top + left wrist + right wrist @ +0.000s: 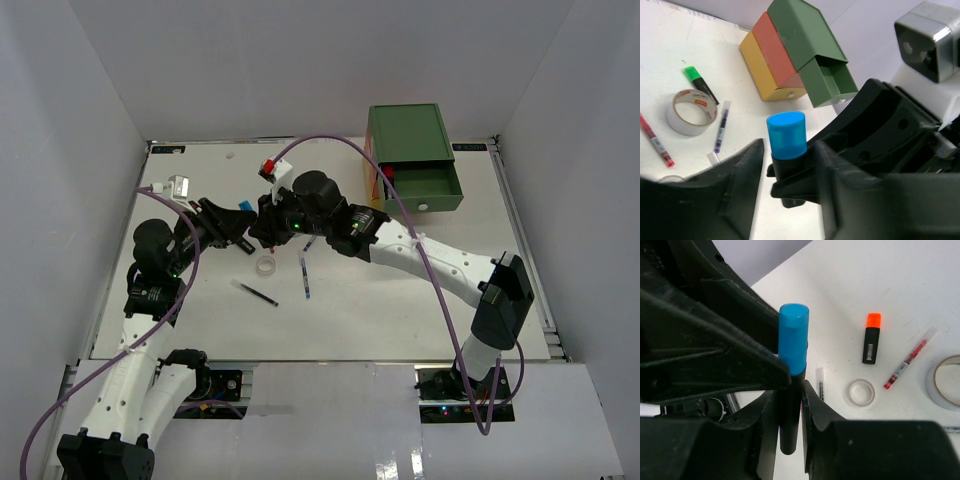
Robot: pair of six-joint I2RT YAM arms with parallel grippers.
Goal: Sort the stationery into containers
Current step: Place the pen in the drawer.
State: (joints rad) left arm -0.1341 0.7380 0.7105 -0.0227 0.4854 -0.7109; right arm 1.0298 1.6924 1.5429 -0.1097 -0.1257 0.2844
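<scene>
The blue-capped highlighter [792, 342] stands upright between my right gripper's [790, 392] fingers, which are shut on its black body. My left gripper [790, 147] is open around the same highlighter [786, 135]: its right finger stands clear of the body and its left finger [742, 182] stands apart with table showing between. From above, both grippers meet at centre left, left [236, 222] and right [263, 224]. The stacked drawer unit [404, 132] stands back right with its green drawer [428, 188] pulled out. The orange [776, 50] and yellow [759, 65] drawers are pushed in.
On the table lie a green highlighter [700, 82], a grey tape roll [691, 112], a purple pen [721, 127], an orange highlighter [871, 339], a red pen [907, 359], a whitish tape roll [266, 266] and two thin pens [254, 292] [304, 276]. White walls enclose the table.
</scene>
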